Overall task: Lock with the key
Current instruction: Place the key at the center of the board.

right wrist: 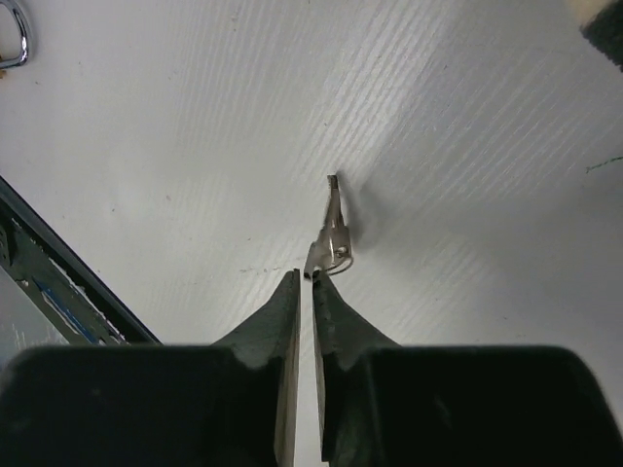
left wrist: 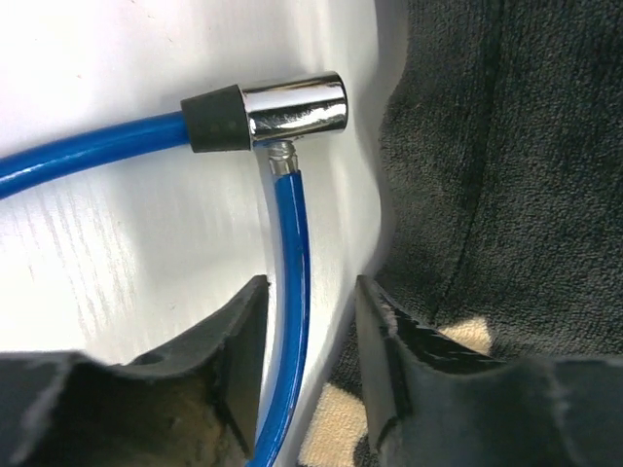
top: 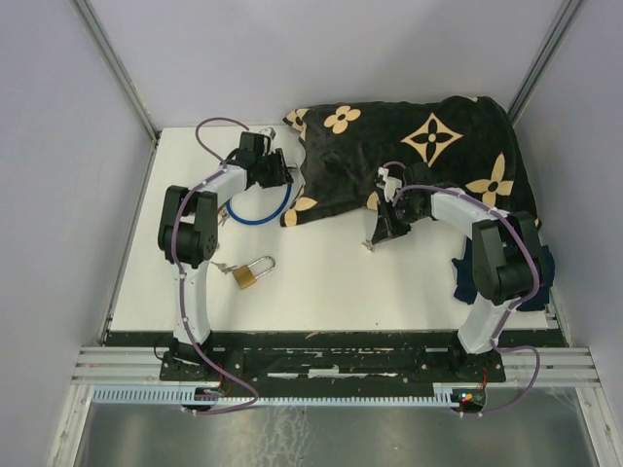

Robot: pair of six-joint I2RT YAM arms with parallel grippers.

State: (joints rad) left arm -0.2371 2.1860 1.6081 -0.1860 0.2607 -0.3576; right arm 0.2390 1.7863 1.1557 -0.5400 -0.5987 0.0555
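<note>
- Steel key (right wrist: 333, 229) sits just ahead of the right gripper (right wrist: 305, 275), its head at the tips. The fingers stand a slit apart, and we cannot tell whether they pinch it.
- Beyond the left gripper (left wrist: 311, 284) lies the chrome lock barrel (left wrist: 295, 105); its parted fingers straddle the blue cable (left wrist: 290, 243) without clamping.
- We judge the key not yet inserted: next we need a firm pinch and a steadied barrel.
- Dark cloth (left wrist: 506, 195) lies just beside the left fingers.
</note>
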